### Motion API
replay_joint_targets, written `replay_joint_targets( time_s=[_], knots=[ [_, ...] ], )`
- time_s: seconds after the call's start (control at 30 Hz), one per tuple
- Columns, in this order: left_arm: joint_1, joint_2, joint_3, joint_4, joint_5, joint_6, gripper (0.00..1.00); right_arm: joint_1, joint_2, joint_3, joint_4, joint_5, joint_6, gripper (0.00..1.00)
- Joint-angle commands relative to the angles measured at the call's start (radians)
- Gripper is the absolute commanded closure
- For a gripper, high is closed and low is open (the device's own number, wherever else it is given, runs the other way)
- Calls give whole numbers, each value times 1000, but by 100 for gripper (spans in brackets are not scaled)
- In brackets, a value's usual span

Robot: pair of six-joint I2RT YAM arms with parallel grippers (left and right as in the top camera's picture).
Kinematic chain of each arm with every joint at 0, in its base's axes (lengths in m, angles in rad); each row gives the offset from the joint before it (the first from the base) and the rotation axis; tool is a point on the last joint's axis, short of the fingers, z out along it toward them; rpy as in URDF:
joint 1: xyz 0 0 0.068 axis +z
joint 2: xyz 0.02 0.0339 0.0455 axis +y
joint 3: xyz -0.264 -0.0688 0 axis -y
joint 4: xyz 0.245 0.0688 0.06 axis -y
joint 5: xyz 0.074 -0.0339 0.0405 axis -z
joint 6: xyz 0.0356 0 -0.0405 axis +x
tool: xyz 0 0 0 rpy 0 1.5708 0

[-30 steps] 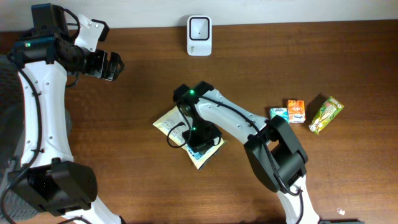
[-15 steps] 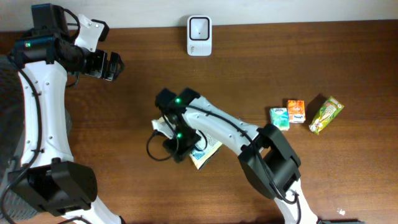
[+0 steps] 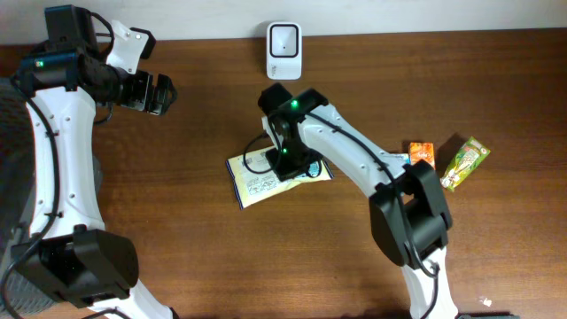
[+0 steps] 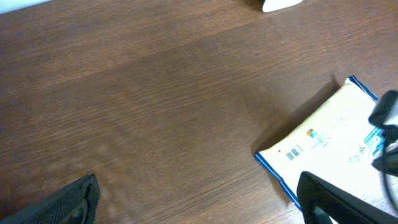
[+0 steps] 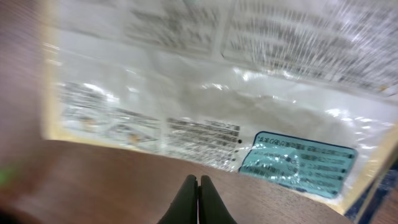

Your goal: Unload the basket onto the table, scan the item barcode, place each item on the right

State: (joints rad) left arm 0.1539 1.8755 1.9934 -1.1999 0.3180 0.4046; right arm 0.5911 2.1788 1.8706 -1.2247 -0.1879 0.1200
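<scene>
overhead: packet (image 3: 266,180) lies flat mid-table, well near of the scanner (image 3: 284,40) at the far edge, with small snacks (image 3: 422,155) off to the right. right gripper (image 3: 290,161) is over the packet's right end. right wrist view shows its tips pinched together with nothing between them, over bare wood just beside the packet's edge. left gripper (image 3: 159,93) is far left, jaws spread wide and empty, well apart from the packet. handling guess: thin glossy film pouch, light, floppy and slick, given the glare and wrinkles across it in the wrist view. it will likely slide on the table (image 3: 177,221) rather than lift if pushed, and sag or fold if pinched at one corner. the flat face gives no purchase from above, so the best bet is a pinch on an edge seam once an edge is tipped or slid up. barcode (image 4: 293,152) shows face up in the left wrist view, near one corner. keep fingers off that corner and the film taut for the scanner.
</scene>
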Motion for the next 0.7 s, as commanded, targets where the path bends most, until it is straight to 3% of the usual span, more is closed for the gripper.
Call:
replay_joint_targets(
  time_s=[0.0, 0.07, 0.1, 0.2, 0.23, 0.27, 0.33, 0.47, 0.57, 0.67],
  knots=[
    [2, -8, 8, 2, 8, 16, 1, -96, -129, 37, -19, -85, -8, 96],
    [2, -8, 8, 2, 8, 16, 1, -171, -150, 37, -44, -92, -26, 96],
    [2, -8, 8, 2, 8, 16, 1, -229, -149, 37, -63, -97, -37, 90],
    [2, -8, 8, 2, 8, 16, 1, -355, -112, 35, -68, -98, -38, 41],
    [2, -8, 8, 2, 8, 16, 1, -386, -99, 27, -66, -116, -54, 38],
    [2, -8, 8, 2, 8, 16, 1, -432, -80, -3, -53, -266, -197, 34],
    [2, -8, 8, 2, 8, 16, 1, -474, -23, -68, 35, -441, -325, 28],
    [2, -8, 8, 2, 8, 16, 1, -425, 136, -82, 177, -578, -294, 14],
    [2, -8, 8, 2, 8, 16, 1, -354, 203, -83, 229, -611, -224, 16],
    [2, -8, 8, 2, 8, 16, 1, -275, 227, -84, 247, -621, -85, 25]
  ],
)
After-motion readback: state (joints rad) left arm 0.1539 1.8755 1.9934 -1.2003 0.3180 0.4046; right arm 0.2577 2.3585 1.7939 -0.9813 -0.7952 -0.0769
